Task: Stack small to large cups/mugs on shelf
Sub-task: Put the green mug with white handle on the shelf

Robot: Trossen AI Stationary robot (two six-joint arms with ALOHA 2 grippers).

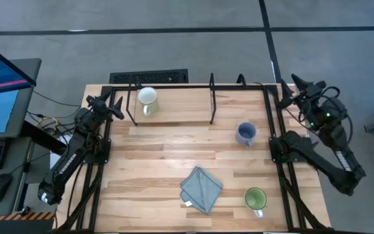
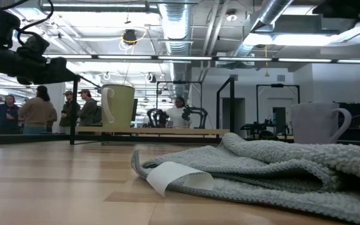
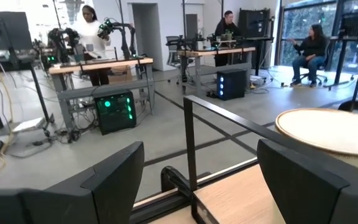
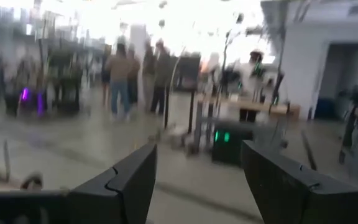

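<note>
The cream mug [image 1: 147,99] stands upright on the shelf's wooden board [image 1: 177,107] at the far left; it also shows in the low view [image 2: 120,106]. The blue-grey mug [image 1: 245,133] stands on the tabletop right of centre and shows in the low view [image 2: 317,122]. The green-inside mug [image 1: 256,198] stands near the front right. My left gripper [image 1: 117,108] is open and empty just left of the cream mug, whose rim [image 3: 328,129] shows beside its fingers [image 3: 120,180]. My right gripper [image 1: 299,84] is open and empty, raised past the table's far right corner.
A folded grey-blue cloth [image 1: 201,188] with a white tag lies near the front centre and fills the low view's foreground [image 2: 261,169]. The shelf's black posts [image 1: 213,97] stand along the far edge. People and workbenches show in the room behind.
</note>
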